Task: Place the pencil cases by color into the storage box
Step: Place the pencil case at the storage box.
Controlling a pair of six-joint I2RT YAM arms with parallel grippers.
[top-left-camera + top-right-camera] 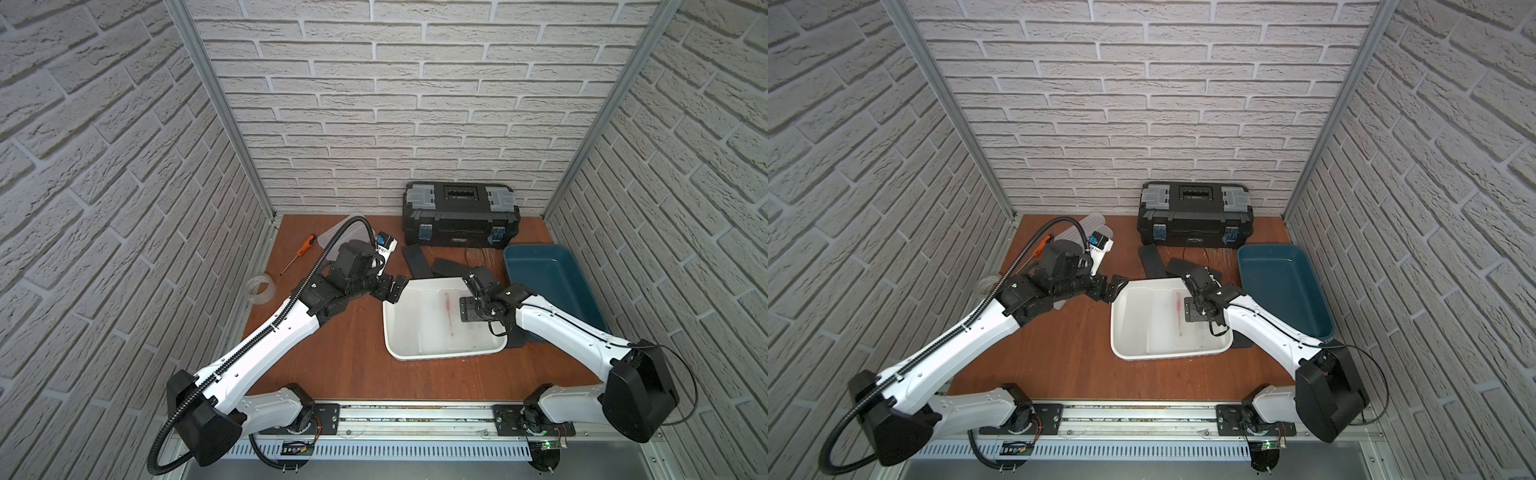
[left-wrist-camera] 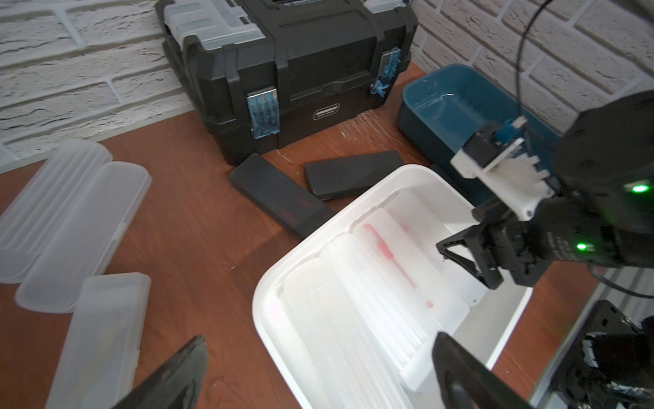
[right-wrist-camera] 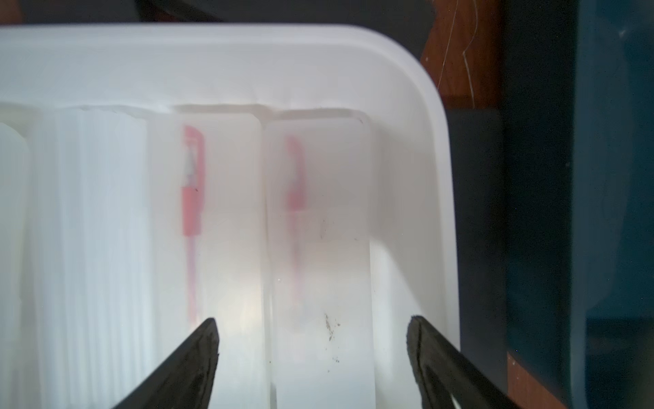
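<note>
Brown wood worktop fills the floor of a cell walled in pale brick pattern, and on it the sorting looks partly done. Several frosted pencil cases lie side by side in the white box. The outermost frosted case rests against the box wall, next to one showing a red pen and a ribbed one. The right gripper hangs over that outermost case with its jaws set wider than the case and nothing between them. I judge this to be a drop-off, with the case lying free. The left gripper is spread wide and empty at the box's far left corner. Two black cases lie flat on the worktop between the toolbox and the white box. The blue box beside them appears empty, so it is probably meant for them. Three more frosted cases wait on the left. Next, the right gripper needs to lift clear of the rim, then the left one can bring another frosted case to the white box. In both top views the left arm covers most of the loose frosted cases. A dark slab under the right arm is too hidden to identify. Frosted plastic on white makes the number of cases in the box uncertain, and I cannot tell whether the right gripper's tips touch anything.
</note>
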